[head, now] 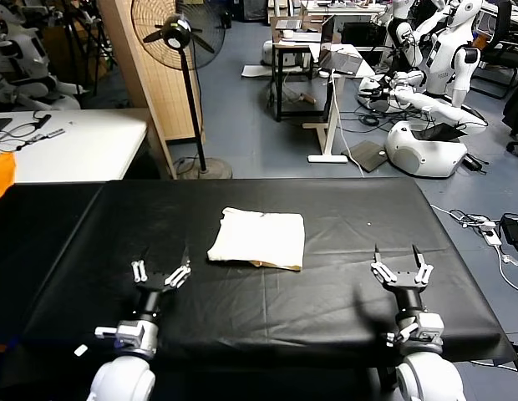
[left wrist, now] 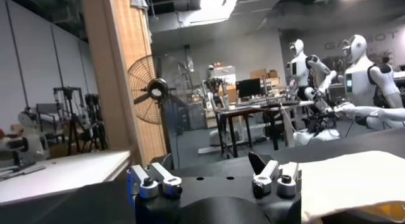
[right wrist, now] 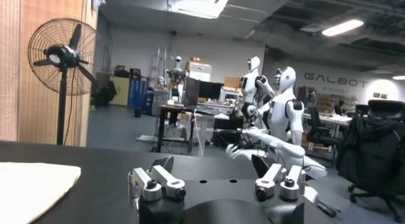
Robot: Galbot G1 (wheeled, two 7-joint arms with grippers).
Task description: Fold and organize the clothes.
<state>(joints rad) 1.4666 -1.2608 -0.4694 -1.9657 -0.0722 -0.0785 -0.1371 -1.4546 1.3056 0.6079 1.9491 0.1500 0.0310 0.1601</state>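
Shirt point(head: 257, 239) folded on table cover point(head: 342, 276)

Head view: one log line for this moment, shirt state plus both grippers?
shirt: folded, table centre | left gripper: open, empty, near edge, left of shirt | right gripper: open, empty, near edge, right of shirt

The orange cloth point(head: 2, 174) is cut off by the head view's left edge. In both wrist views the folded cream shirt point(left wrist: 354, 181) runs past the frame edge, only partly seen.
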